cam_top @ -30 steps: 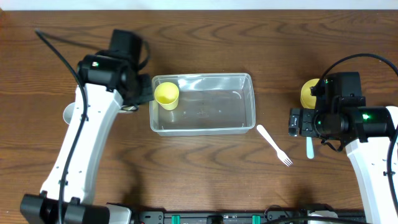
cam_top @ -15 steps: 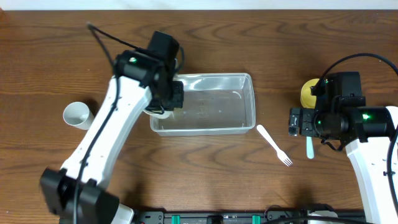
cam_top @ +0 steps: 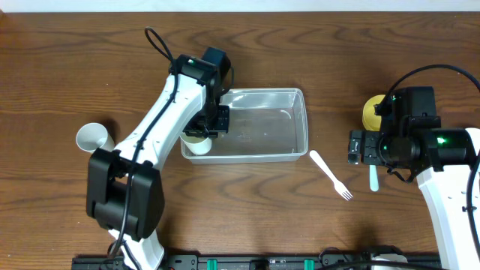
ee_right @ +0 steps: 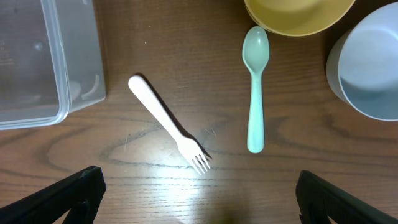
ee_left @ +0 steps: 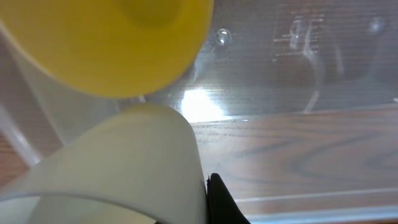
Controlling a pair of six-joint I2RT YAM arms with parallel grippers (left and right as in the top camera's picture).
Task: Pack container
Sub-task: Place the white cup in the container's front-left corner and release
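The left fingers (ee_left: 219,200) are clenched on the wall of a white cup (ee_left: 130,43), which is held inside the end of the container (cam_top: 262,131) directly below them. Past these fingers the clear floor and a wall of the container are seen, and wood grain is visible through the plastic. The container is placed on the tabletop (cam_top: 247,217), well apart from the right fingers (ee_right: 74,196). Another white cup (cam_top: 93,138) is stood on the wood, apart from the left fingers on their outer side.

The right fingers are spread wide and nothing is held between them. Just ahead of them a white fork (ee_right: 166,132) is laid at a slant. Beside it a pale green spoon (ee_right: 256,93) is laid, its head just beside a yellow bowl (ee_right: 298,15). A grey cup (ee_right: 370,71) is seen further to the side.

The tabletop is of dark brown wood with strong grain, and a bright patch of light is reflected on it near the right fingers. Of the room, only a pale strip (cam_top: 240,4) is shown past the far edge.
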